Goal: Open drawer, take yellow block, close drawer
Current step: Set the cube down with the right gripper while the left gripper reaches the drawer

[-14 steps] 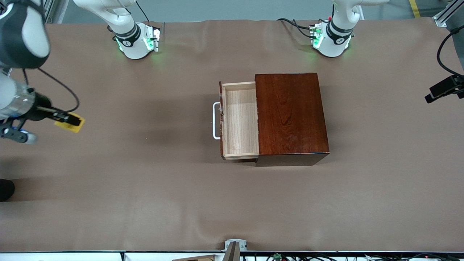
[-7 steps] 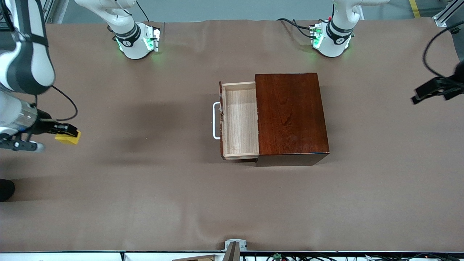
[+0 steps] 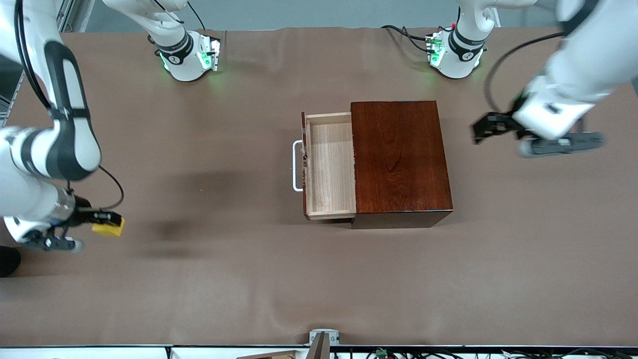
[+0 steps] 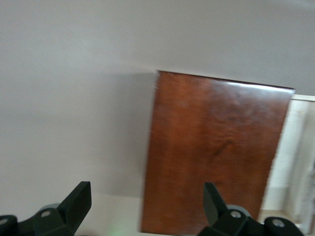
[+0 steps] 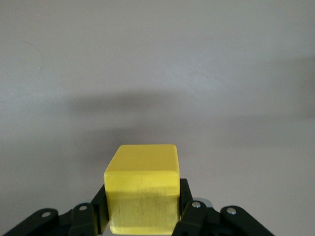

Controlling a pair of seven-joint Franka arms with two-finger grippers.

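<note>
One drawer [image 3: 329,167] stands pulled out of one dark wooden box [image 3: 400,159] mid-table, its pale tray bare, and there is one yellow block [image 3: 108,229]. That block sits pinched between the fingers [image 5: 184,206] of the right gripper [image 3: 105,220], up over the table [image 3: 209,279] near the edge at the right arm's end. The left gripper [image 3: 486,130], fingers spread and holding nothing, hangs over the table between the box and the edge at the left arm's end.

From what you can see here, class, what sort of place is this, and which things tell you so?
Probably a robotics lab bench. A table under plain brown covering has two robot arms bolted along one edge. The right gripper holds a yellow block. The left gripper hangs open beside a wooden box whose drawer is pulled out.
</note>
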